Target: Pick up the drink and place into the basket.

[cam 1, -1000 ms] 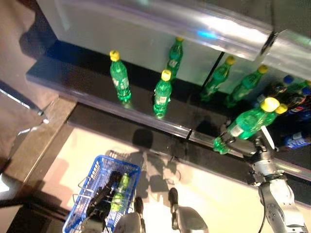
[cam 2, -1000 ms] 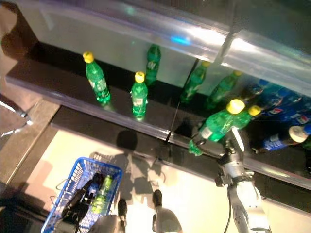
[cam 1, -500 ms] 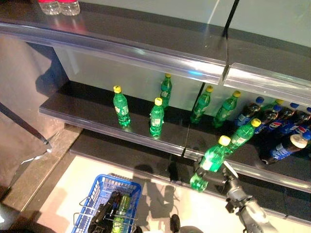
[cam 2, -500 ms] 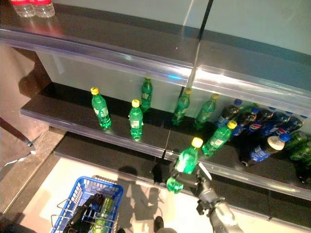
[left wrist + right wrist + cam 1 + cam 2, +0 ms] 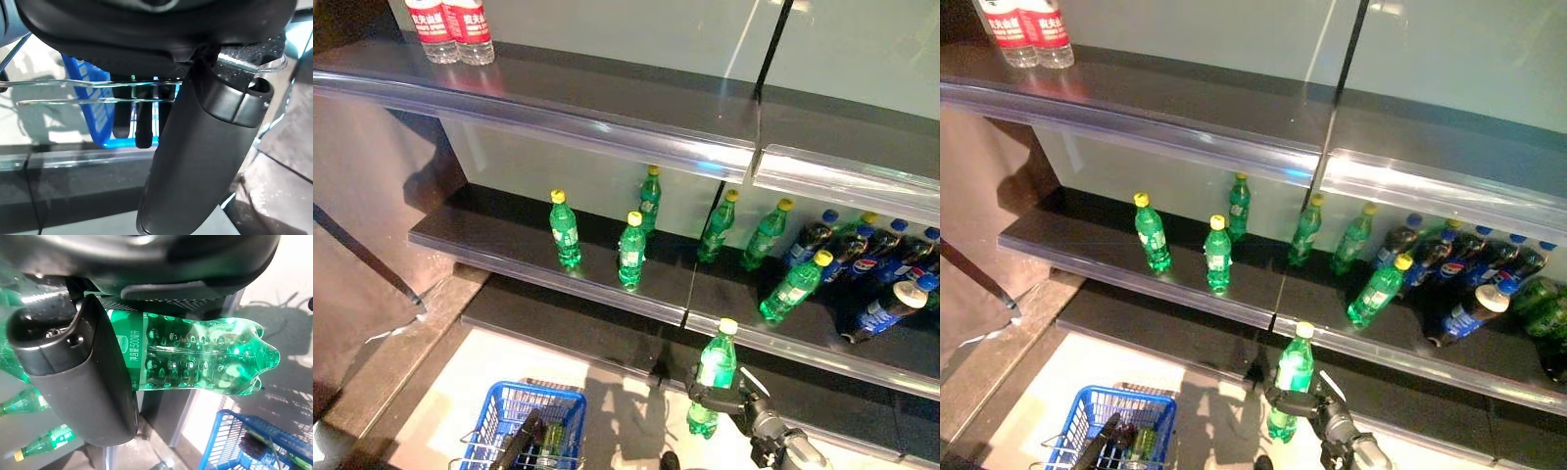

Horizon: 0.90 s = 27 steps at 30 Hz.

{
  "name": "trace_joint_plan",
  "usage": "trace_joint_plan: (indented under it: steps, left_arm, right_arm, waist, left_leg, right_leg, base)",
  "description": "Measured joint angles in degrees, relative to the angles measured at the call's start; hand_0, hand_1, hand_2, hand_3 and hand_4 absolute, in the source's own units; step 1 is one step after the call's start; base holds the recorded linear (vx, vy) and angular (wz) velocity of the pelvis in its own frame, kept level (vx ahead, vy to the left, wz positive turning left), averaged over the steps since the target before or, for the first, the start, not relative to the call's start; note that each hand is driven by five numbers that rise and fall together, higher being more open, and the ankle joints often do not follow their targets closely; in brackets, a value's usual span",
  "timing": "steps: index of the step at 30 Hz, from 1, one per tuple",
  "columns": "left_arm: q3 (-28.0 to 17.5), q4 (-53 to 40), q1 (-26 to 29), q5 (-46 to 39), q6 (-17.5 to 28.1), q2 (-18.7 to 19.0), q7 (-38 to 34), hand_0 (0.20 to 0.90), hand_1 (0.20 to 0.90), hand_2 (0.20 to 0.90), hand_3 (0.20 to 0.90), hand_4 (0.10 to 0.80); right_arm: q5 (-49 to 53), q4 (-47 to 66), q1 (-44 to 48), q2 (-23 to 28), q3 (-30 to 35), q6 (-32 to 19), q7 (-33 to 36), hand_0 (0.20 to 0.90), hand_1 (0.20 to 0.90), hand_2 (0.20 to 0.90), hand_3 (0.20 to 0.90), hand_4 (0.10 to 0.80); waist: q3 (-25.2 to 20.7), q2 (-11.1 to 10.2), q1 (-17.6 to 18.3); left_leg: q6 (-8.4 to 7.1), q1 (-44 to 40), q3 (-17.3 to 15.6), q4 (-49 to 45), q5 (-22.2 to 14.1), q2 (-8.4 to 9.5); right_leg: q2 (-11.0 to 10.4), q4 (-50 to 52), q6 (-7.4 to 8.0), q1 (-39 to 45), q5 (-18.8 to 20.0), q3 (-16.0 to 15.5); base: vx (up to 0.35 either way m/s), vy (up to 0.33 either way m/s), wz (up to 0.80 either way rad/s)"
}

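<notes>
- The drink (image 5: pixel 713 380) is a green plastic bottle with a yellow cap. It stands nearly upright in the lower middle-right of the left eye view, clear of the shelf (image 5: pixel 607 279) and held in the air.
- I judge it full, so moderately heavy. The smooth, dimpled wall would give a little under pressure and could slip if the hold loosened.
- The mid-body, at the label, looks the best place to hold it: wide, fairly stiff and close to the balance point.
- The right hand (image 5: pixel 736 399) has it there. In the right wrist view the thumb (image 5: pixel 83 377) presses across the label and the fingers curl round the far side, clamped on the bottle with its base sticking out past them.
- The blue basket (image 5: pixel 570 409) sits at the lower left of the frame, well apart from the bottle.
- The left hand (image 5: pixel 195 156) hooks the basket's wire handle (image 5: pixel 98 83), fingers curled round it.
</notes>
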State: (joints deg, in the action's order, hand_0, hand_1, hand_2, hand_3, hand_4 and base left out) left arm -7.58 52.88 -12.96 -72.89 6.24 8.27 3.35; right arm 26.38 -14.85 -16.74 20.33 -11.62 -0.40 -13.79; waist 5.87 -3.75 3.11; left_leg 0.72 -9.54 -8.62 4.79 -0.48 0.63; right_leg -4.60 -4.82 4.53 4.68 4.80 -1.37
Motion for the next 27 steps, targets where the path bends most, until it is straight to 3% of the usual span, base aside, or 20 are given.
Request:
trace_joint_plan:
  steps: [15,21,27]
  left_arm:
    - [0.21,-1.70,-0.90,-0.21,0.00,0.02,0.06,0.300,0.300,0.300,0.200,0.100]
    - [1.26,-5.18,-0.96,-0.24,0.24,0.21,0.38,0.300,0.300,0.300,0.200,0.100]
    - [3.48,-8.99,-0.89,0.12,-0.70,1.19,1.02,0.300,0.300,0.300,0.200,0.100]
  right_arm:
    - [-1.79,-0.49,-0.04,-0.02,-1.57,0.02,1.17,0.300,0.300,0.300,0.200,0.100]
    - [-4.75,-0.87,0.30,0.06,-2.93,0.63,1.16,0.300,0.300,0.300,0.200,0.100]
    - [-7.84,-2.62,2.05,0.01,-6.63,3.18,1.14,0.300,0.300,0.300,0.200,0.100]
  waist:
    - [-0.22,0.18,-0.01]
    - [-0.11,0.35,-1.33]
    - [0.14,0.74,-3.53]
  left_leg:
    - [-0.02,0.17,0.51,-0.01,0.08,-0.08]
    - [-0.07,0.64,1.80,-0.01,0.55,-0.04]
    - [-0.16,1.09,5.20,0.11,1.58,0.13]
  right_leg:
    - [0.03,-0.01,-0.10,-0.03,-0.03,-0.16]
    - [-0.44,-0.31,-0.22,0.07,-0.09,-1.94]
    - [-1.02,-0.34,-0.35,1.03,-0.44,-5.97]
  base:
    - [-0.003,0.007,0.00]
    - [-0.031,0.055,0.12]
    - [-0.025,0.062,0.32]
